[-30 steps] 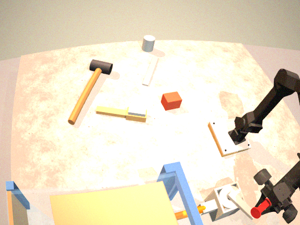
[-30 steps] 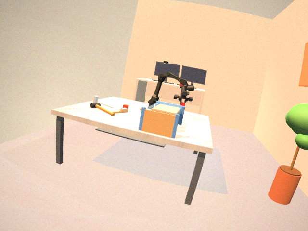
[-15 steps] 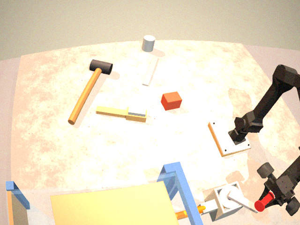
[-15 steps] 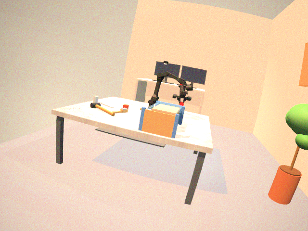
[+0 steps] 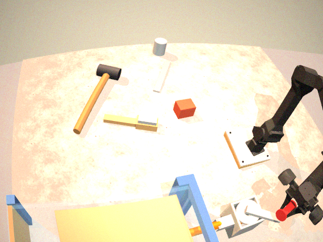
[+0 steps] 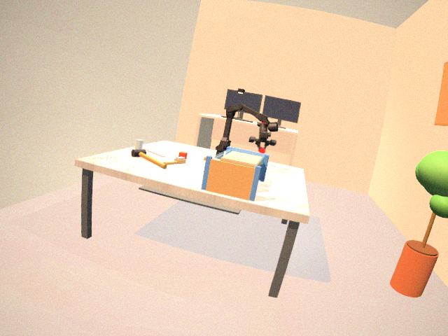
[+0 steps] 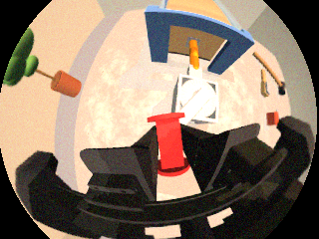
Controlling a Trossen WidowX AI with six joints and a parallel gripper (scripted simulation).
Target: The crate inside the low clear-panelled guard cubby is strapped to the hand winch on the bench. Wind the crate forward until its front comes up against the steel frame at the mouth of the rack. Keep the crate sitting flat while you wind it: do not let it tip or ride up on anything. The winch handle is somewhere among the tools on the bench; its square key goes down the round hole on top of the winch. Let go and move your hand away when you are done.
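The crate (image 5: 117, 221) (image 6: 241, 159) (image 7: 209, 46) sits inside the guard cubby and looks flat. A gap shows between its front and the blue frame (image 5: 201, 206) (image 7: 159, 40) at the mouth. An orange strap (image 5: 197, 231) (image 7: 194, 55) runs from the crate's front to the white winch (image 5: 241, 214) (image 7: 191, 92). The winch handle's white arm (image 5: 263, 215) (image 7: 198, 106) lies across the winch top, pointing away from the cubby; its key end is hidden. My gripper (image 5: 288, 209) (image 6: 262, 148) (image 7: 165, 127) is shut on the handle's red upright grip.
A mallet (image 5: 91, 103), a yellow-handled tool (image 5: 119, 120), a red block (image 5: 184, 108), a pale flat bar (image 5: 162, 76) and a grey cylinder (image 5: 159, 47) lie or stand on the bench (image 5: 59, 169). The arm's base plate (image 5: 238, 148) is near the winch.
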